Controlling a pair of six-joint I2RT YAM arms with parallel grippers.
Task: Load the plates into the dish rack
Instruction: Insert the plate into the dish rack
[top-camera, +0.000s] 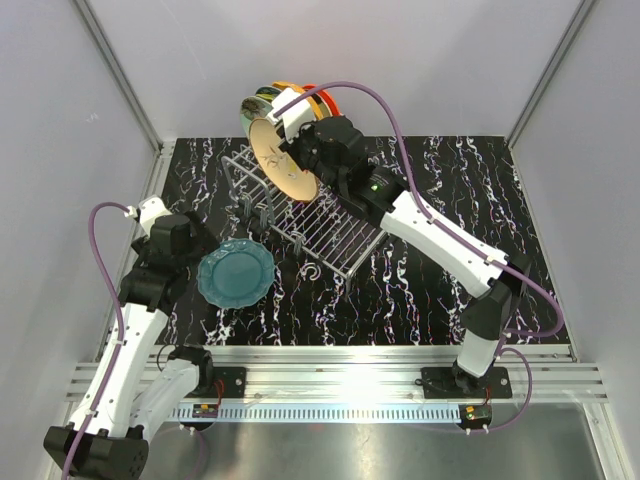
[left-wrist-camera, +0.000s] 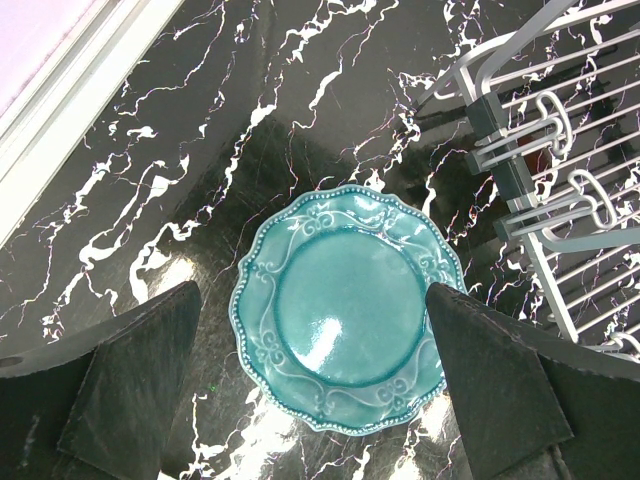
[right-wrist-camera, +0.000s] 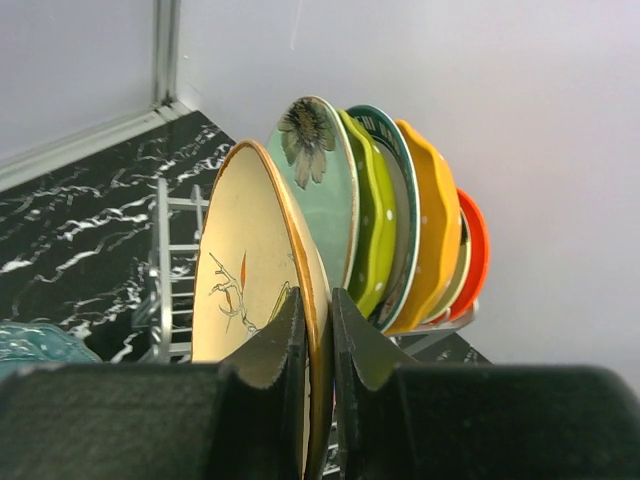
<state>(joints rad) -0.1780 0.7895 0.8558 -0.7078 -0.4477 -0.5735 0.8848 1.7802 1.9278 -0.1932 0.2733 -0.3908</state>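
My right gripper (right-wrist-camera: 319, 318) is shut on the rim of the floral cream plate (right-wrist-camera: 250, 270), held upright over the dish rack (top-camera: 320, 235). That cream plate (top-camera: 280, 160) stands as the nearest of a row; behind it stand the floral pale green plate (right-wrist-camera: 320, 180), a dotted yellow-green one (right-wrist-camera: 373, 225), a teal-rimmed one, a dotted orange one (right-wrist-camera: 432, 230) and a red-orange one (right-wrist-camera: 476, 250). A teal plate (top-camera: 236, 273) lies flat on the table left of the rack. My left gripper (left-wrist-camera: 315, 345) hangs open to the left of the teal plate (left-wrist-camera: 345, 310), tilted toward it.
The black marbled table (top-camera: 420, 290) is walled by white panels at the back and sides. The rack's flat grid tray (left-wrist-camera: 570, 200) reaches toward the near edge. An aluminium rail (top-camera: 330, 360) runs along the near edge.
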